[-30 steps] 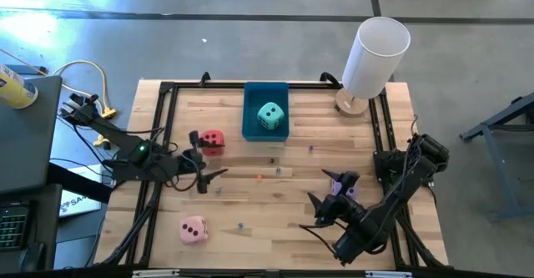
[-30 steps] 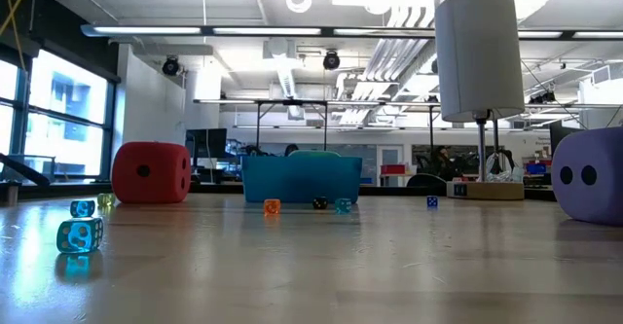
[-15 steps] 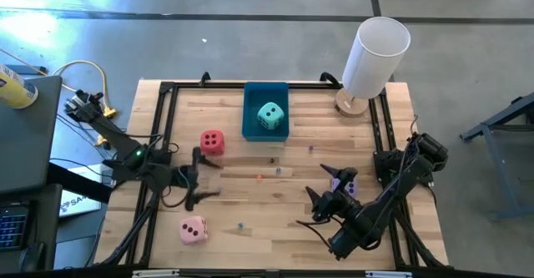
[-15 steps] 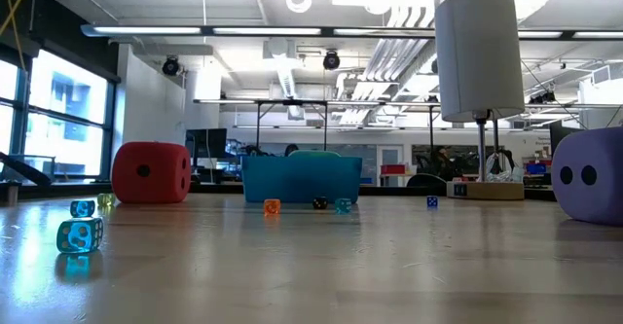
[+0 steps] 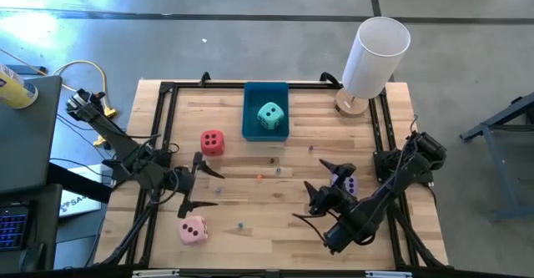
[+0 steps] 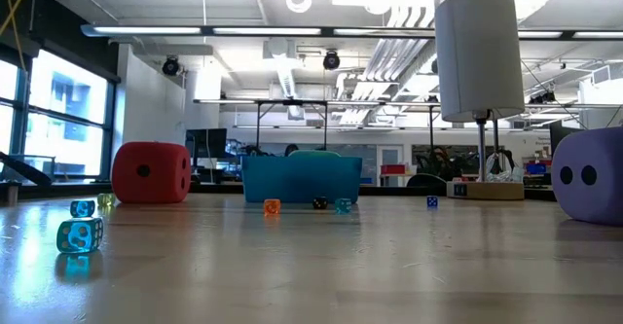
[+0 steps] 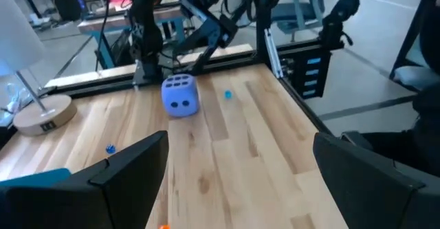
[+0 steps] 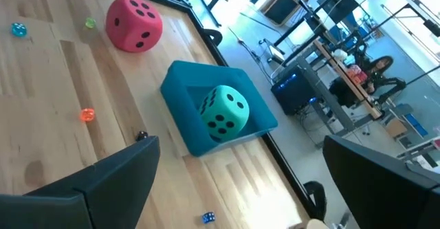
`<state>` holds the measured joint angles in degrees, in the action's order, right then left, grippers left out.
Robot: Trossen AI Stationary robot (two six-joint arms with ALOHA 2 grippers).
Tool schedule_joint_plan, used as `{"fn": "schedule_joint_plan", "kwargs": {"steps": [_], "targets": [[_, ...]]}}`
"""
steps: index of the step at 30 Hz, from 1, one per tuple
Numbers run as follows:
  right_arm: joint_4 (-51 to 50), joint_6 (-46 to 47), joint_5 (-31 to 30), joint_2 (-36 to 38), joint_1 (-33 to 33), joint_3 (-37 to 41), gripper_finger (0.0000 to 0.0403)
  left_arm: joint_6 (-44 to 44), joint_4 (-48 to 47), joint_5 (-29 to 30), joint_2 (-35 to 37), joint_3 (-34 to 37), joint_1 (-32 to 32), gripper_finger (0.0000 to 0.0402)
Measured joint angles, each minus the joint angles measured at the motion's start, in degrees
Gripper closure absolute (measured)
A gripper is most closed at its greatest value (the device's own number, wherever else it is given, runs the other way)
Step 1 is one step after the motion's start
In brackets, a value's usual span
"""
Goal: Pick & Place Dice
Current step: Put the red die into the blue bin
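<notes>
We see the teal die (image 5: 269, 116) already in the blue tray (image 5: 252, 124). Our left gripper (image 5: 198, 187), jaws wide, hangs between the red die (image 5: 212, 142) and pink die (image 5: 193, 229); our right gripper (image 5: 319, 196), also open, is beside the purple die (image 5: 345, 187). We should centre each die between the jaws before closing.

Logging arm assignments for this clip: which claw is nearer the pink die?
Left. The left claw hangs just above the pink die, open and apart from it. The right claw is far across the table, beside the purple die.
</notes>
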<state>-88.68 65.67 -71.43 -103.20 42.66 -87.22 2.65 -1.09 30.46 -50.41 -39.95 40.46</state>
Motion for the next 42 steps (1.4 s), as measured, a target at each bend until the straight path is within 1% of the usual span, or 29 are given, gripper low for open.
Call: {"fn": "schedule_joint_plan", "kwargs": {"steps": [3,4,6,9,10,12,15,20,26,35,39,42], "targets": [[0.0,0.0,0.4,0.0,-0.1,0.0,0.0003,0.7,-2.2,0.5,0.0,0.0,0.0,0.0048],[0.0,0.0,0.4,0.0,-0.1,0.0,0.0003,0.7,-3.4,1.7,0.0,0.0,0.0,0.0048],[0.0,0.0,0.5,0.0,0.0,0.0,0.0003,2.3,-7.1,6.2,0.0,0.0,-0.1,0.0048],[0.0,0.0,1.1,0.0,0.0,0.0,0.0003,7.9,-16.5,16.3,0.0,0.0,-1.1,0.0048],[0.0,0.0,1.1,0.0,0.0,0.0,0.0003,10.0,-20.0,18.4,0.0,0.0,-1.7,0.0048],[0.0,0.0,1.1,0.0,0.0,0.0,0.0003,13.6,-26.2,19.2,0.0,0.0,-3.1,0.0048],[0.0,0.0,1.0,0.0,0.0,0.0,0.0003,17.4,-33.0,18.9,0.0,0.0,-5.5,0.0048],[0.0,0.0,1.0,0.0,0.0,0.0,0.0003,20.6,-38.7,18.9,0.0,0.0,-10.3,0.0048],[0.1,0.0,0.9,0.0,-0.1,0.0,0.0003,21.8,-43.9,13.6,0.0,0.0,-17.4,0.0048],[0.2,0.0,0.9,0.0,-0.1,0.0,0.0003,18.3,-43.9,5.8,0.0,0.0,-27.6,0.0048],[0.2,0.0,0.9,0.0,-0.1,0.0,0.0003,18.2,-43.7,0.8,0.0,0.0,-30.8,0.0048],[0.2,0.0,0.9,0.0,-0.1,0.0,0.0003,18.1,-43.7,-0.2,0.0,0.0,-32.5,0.0048]]}}
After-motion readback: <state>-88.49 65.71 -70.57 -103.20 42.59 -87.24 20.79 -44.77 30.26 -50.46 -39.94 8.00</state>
